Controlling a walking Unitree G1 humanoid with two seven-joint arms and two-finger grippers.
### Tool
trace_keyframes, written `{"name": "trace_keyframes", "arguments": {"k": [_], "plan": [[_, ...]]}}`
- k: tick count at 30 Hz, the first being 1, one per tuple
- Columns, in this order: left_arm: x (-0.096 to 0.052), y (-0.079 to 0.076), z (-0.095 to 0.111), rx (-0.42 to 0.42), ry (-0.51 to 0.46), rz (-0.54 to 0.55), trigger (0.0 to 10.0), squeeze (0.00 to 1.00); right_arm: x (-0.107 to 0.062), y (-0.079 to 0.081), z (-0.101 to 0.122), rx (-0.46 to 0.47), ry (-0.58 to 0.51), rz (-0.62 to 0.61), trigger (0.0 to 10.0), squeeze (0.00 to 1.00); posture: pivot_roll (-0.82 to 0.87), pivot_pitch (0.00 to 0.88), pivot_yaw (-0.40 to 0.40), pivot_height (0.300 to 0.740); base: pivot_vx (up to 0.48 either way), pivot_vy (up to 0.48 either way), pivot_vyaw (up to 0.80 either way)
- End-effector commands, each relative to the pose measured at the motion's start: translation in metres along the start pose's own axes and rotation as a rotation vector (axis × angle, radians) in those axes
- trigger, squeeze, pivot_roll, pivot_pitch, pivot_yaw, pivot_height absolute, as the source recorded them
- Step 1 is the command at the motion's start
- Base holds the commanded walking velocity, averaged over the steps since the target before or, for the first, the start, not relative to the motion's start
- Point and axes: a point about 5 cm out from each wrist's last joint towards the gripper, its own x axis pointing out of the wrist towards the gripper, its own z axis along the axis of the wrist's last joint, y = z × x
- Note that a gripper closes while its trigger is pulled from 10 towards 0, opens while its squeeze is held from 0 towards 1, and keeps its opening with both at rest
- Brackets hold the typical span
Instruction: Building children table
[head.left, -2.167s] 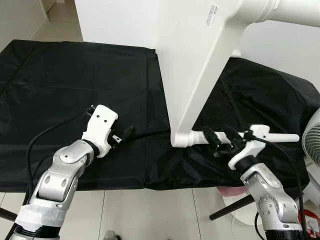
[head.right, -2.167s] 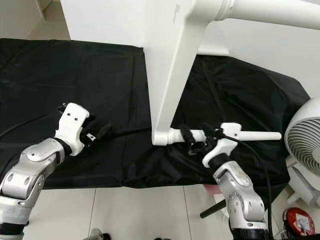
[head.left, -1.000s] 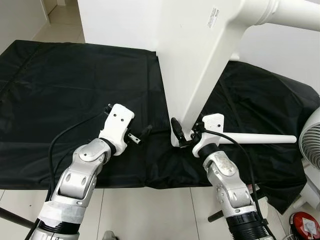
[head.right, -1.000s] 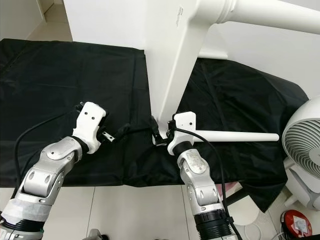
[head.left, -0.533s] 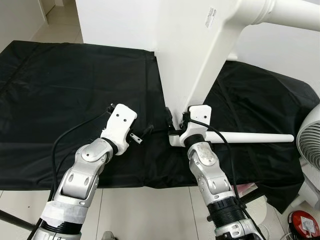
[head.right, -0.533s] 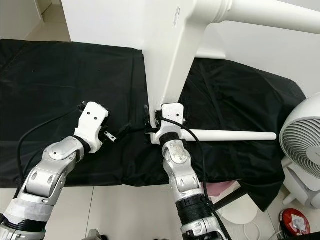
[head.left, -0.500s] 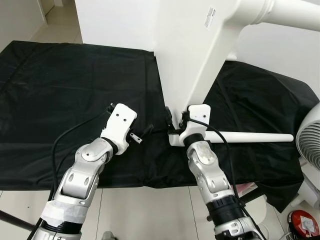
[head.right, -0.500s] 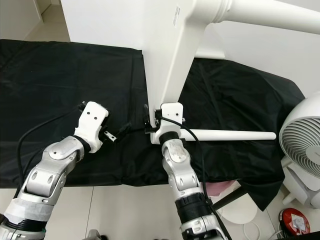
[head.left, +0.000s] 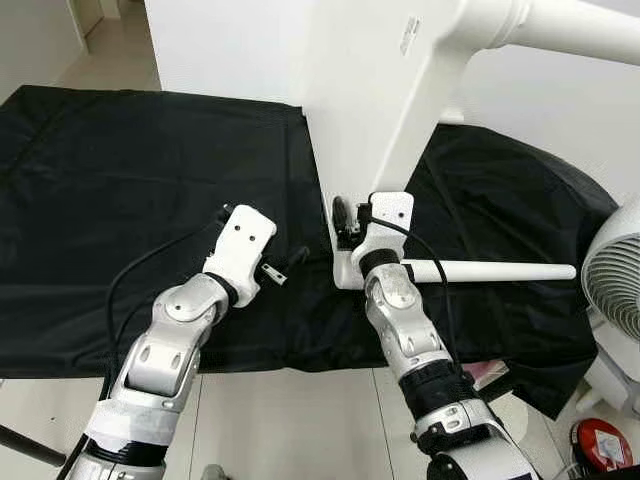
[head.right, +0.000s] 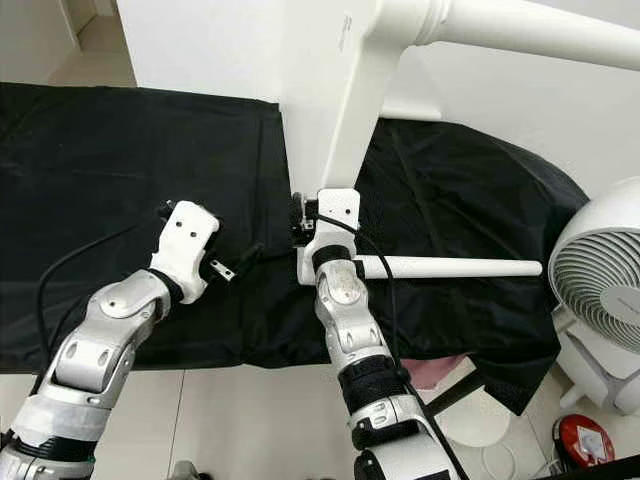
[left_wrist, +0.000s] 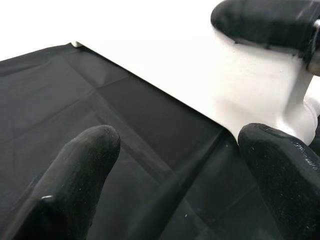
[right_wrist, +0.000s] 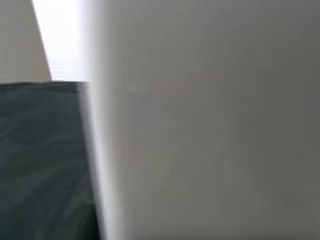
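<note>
Cloth (head.left: 120, 200) lies bare beside left hand (head.left: 290, 262), near panel (head.left: 355, 120) edge.

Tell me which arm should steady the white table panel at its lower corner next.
Right. The right gripper is already at the table panel beside the leg joint; the left gripper hovers open over the black cloth, farther off.
</note>
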Motion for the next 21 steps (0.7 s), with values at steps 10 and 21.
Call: {"name": "trace_keyframes", "arguments": {"k": [10, 21], "plan": [[-0.018, 0.063, 0.011, 0.04, -0.029, 0.245, 10.0, 0.0, 0.012, 0.023, 0.017, 0.0, -0.09, 0.075, 0.0, 0.0, 0.13, 0.061, -0.113, 0.74, 0.0, 0.0, 0.0], [-0.022, 0.071, 0.008, 0.053, -0.017, 0.27, 10.0, 0.0, 0.026, 0.077, 0.055, 0.046, -0.212, 0.209, 0.0, 0.0, 0.12, 0.071, -0.117, 0.74, 0.0, 0.0, 0.0]]}}
